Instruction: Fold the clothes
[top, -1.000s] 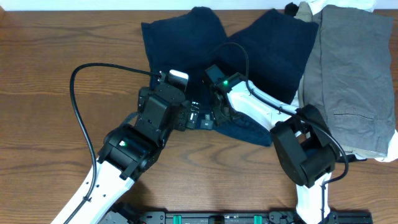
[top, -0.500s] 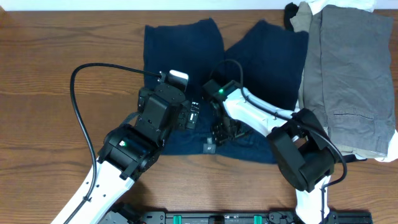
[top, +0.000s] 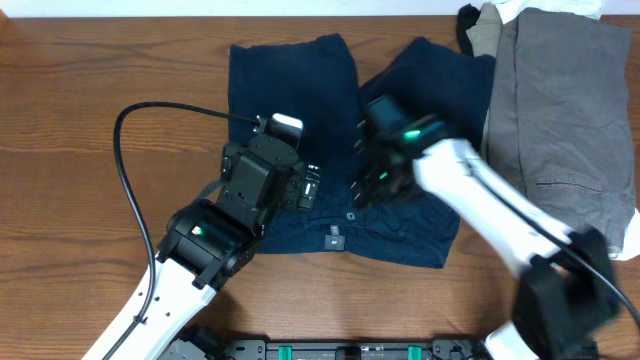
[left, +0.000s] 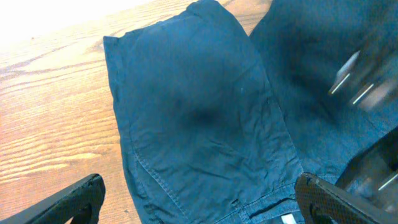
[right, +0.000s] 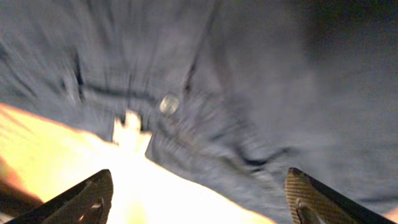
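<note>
The large dark navy garment, a pair of shorts, lies spread flat on the table, legs toward the far edge and waistband toward the near edge. Its small pale tag shows on the waistband. My left gripper hovers open over the left half near the waistband; the left wrist view shows only navy cloth between its wide-apart fingers. My right gripper is blurred over the middle of the garment. It is open and empty in the right wrist view, above the waistband edge.
A pile of grey garments lies at the right, with white cloth under its right edge and a bit of black cloth at the back. Bare wooden table lies to the left.
The right gripper drew the waistband toward the near edge, flattening the garment, then let go and swung up and to the right. The left arm has not moved.
</note>
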